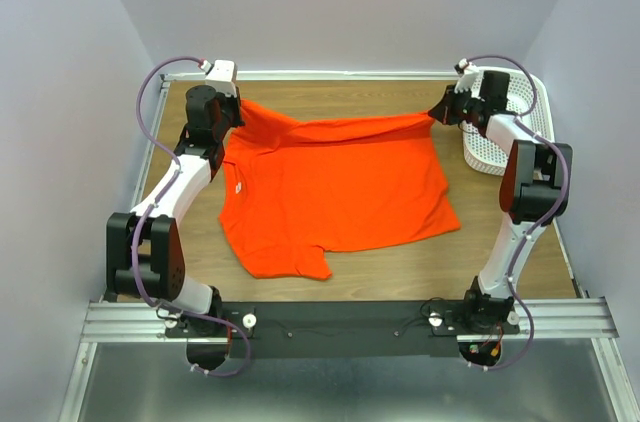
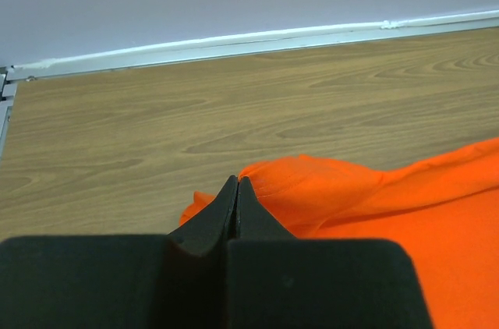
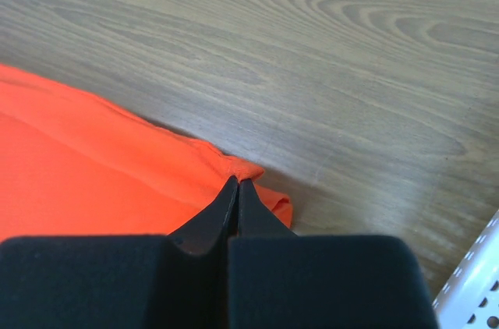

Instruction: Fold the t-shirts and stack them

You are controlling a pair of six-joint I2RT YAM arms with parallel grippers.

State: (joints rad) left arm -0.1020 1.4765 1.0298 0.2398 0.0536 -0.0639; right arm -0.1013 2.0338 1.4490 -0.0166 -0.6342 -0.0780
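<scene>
Across the middle of the light wooden table (image 1: 400, 262), and reaching toward its far edge, lies the bright orange-red short-sleeved fabric t-shirt (image 1: 340, 192). Most of it is spread flat. Its neck end points to the table's left edge and one sleeve sticks out toward the near edge. The far side edge is pulled taut between the two arms and drawn up into a point at each end.

In the far right corner of the table stands a white plastic lattice basket (image 1: 485, 152), just beside the right arm and apart from the shirt.

The left gripper (image 2: 236, 185) sits near the far left corner. Its black fingers are pressed together on a bunched fold of the orange cloth, possibly a sleeve, though the folds hide which part. The right gripper (image 3: 237, 185), near the basket, is likewise clamped on the shirt's far right corner, with a small curl of fabric showing just past its tips.

A small white neck label (image 1: 238, 185) shows on the shirt close to its left side.
</scene>
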